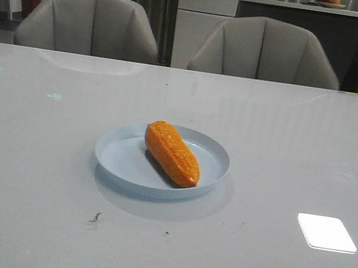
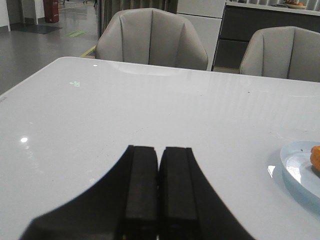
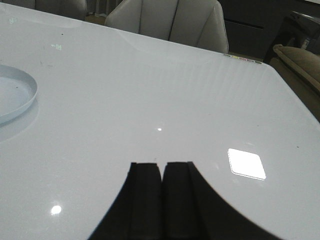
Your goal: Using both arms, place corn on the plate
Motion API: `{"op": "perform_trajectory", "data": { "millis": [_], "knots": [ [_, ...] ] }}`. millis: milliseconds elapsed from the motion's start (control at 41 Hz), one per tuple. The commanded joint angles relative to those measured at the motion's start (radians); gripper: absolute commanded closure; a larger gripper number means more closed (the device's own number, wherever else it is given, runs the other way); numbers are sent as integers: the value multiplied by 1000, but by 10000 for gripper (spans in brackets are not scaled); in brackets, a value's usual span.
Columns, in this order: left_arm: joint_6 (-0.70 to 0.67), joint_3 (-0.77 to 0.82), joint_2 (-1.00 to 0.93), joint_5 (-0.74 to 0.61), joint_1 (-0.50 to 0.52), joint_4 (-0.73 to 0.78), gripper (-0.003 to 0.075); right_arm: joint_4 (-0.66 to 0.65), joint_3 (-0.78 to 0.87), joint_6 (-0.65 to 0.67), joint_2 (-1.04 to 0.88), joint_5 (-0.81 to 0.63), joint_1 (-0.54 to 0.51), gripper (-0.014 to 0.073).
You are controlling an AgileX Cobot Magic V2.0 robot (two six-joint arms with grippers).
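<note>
Left gripper (image 2: 159, 192) sits well above the white table (image 2: 125, 110), bottom center of its wrist frame, black fingers (image 2: 140, 190) pressed together with only a hairline seam between them, holding nothing. Plate (image 2: 300, 167) shows at that frame's right edge, well apart from the fingers, with a sliver of orange corn (image 2: 316, 159) on it. Front view shows neither arm: pale blue plate (image 1: 122, 156) at frame center, corn (image 1: 172, 152) lying inside it on a diagonal, blunt end upper left, tapered tip lower right near the rim. Right gripper (image 3: 161, 200) likewise well above the table, bottom center of its frame, jaws closed, empty. Plate rim (image 3: 22, 97) at that frame's left edge, well apart from the gripper; corn not visible there.
</note>
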Motion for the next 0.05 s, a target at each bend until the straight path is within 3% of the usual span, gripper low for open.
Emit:
{"op": "perform_trajectory", "data": {
  "millis": [0, 24],
  "knots": [
    [-5, 3, -10, -82, -4, -12, 631, 3, -17, -1, -24, -83, -1, 557],
    [-5, 3, -10, -82, -4, -12, 631, 3, -17, -1, -24, -83, -1, 557]
  ]
}}
